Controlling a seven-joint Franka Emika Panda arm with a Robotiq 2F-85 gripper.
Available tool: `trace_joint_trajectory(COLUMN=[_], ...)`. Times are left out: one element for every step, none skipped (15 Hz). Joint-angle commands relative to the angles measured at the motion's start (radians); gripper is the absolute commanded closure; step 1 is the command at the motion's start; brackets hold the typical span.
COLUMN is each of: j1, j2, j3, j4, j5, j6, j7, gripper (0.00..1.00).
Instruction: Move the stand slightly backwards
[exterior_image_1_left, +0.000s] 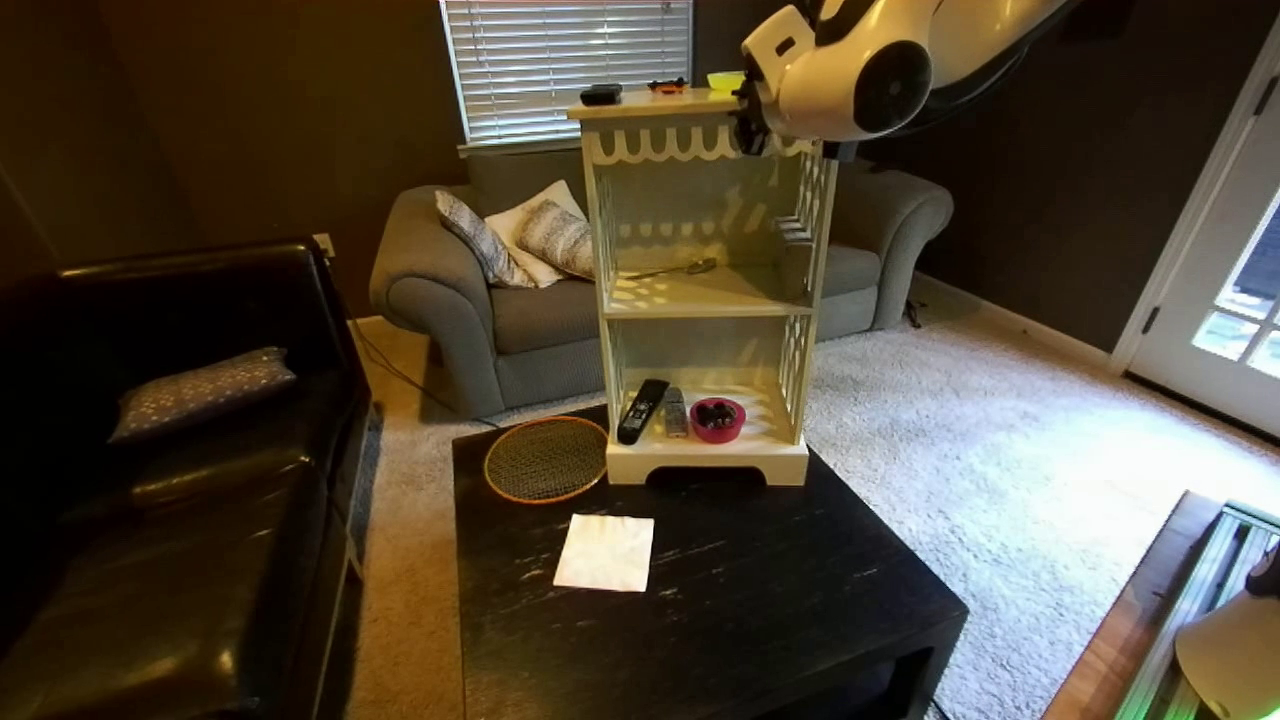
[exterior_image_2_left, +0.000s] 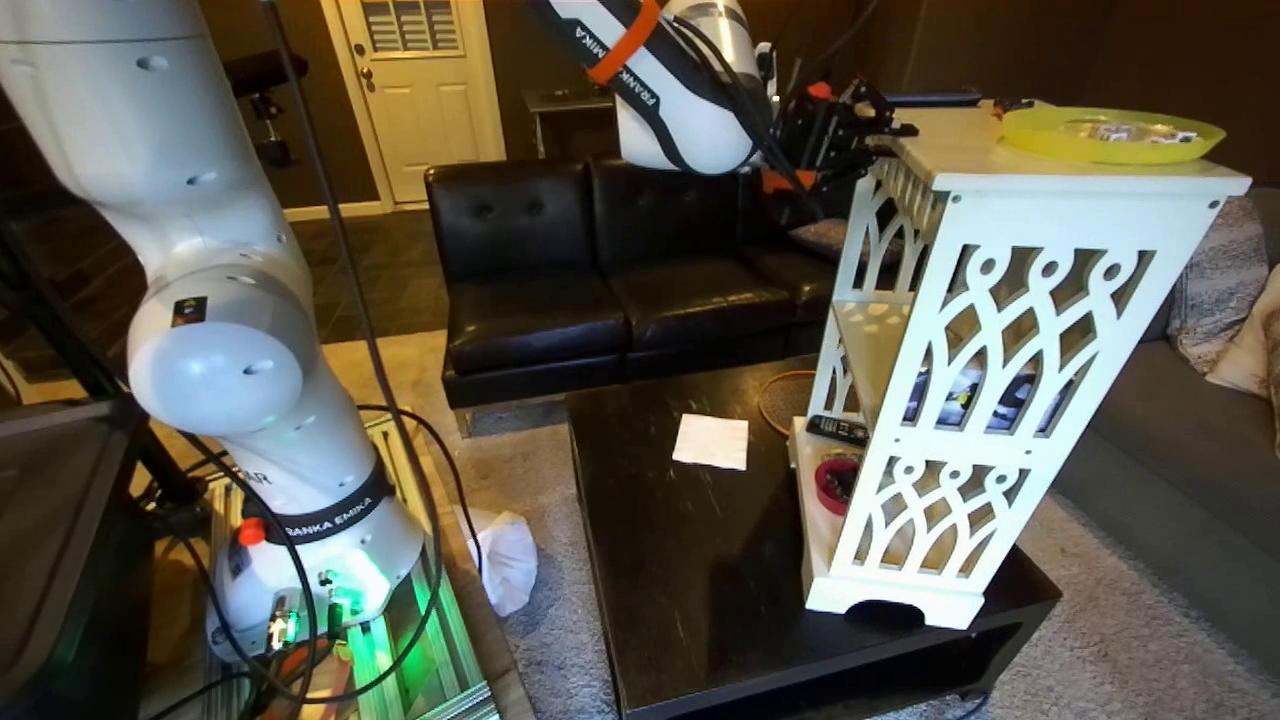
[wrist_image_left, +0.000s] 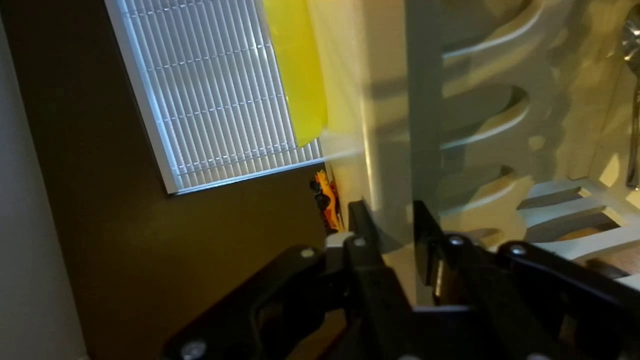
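The stand (exterior_image_1_left: 707, 311) is a tall cream-white shelf unit on a dark low table. In an exterior view its lattice side (exterior_image_2_left: 1080, 205) appears tilted, though I cannot tell if that is only the camera. My gripper (wrist_image_left: 389, 215) has closed around the front edge of the stand's flat top, one finger above it and one below, as the wrist view shows. From outside, the gripper (exterior_image_2_left: 890, 145) meets that edge at the robot's side. The far part of the grip is hidden behind the board.
On the stand's top sit a yellow bowl (exterior_image_2_left: 1110, 140), an orange toy car (wrist_image_left: 327, 200) and a black object (exterior_image_1_left: 601, 95). Remotes (exterior_image_1_left: 642, 411), a pink bowl (exterior_image_1_left: 717, 425) and a spoon (exterior_image_1_left: 700, 266) lie on the shelves. The table (exterior_image_1_left: 740, 610) carries a racket (exterior_image_1_left: 545, 460) and napkin (exterior_image_1_left: 605, 553). A grey couch (exterior_image_1_left: 440, 250) stands behind.
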Motion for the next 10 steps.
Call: trace_joint_trajectory(j1=[0.053,0.059,0.065,0.070,0.076,0.081,0.070,0.071,0.064,0.054], j2=[-0.149,-0.161,-0.167,-0.176,-0.182,-0.189,-0.194,-0.195,-0.189,-0.181], j3=[0.018,0.016,0.015,0.013,0.012,0.011,0.024,0.021,0.016,0.009], j4=[-0.047,-0.052,-0.054,-0.057,-0.059,-0.063,-0.065,-0.059,-0.062,-0.062], j5=[-0.032,-0.031,-0.031,-0.031,-0.030,-0.030,-0.035,-0.034,-0.034,-0.036], j6=[0.082,0.100,0.113,0.129,0.141,0.153,0.163,0.182,0.167,0.161], j7=[0.044,0.039,0.036,0.033,0.027,0.024,0.029,0.038,0.049,0.067], gripper=[0.94,0.94,0.94,0.94,0.94,0.94,0.94,0.84,0.52,0.52])
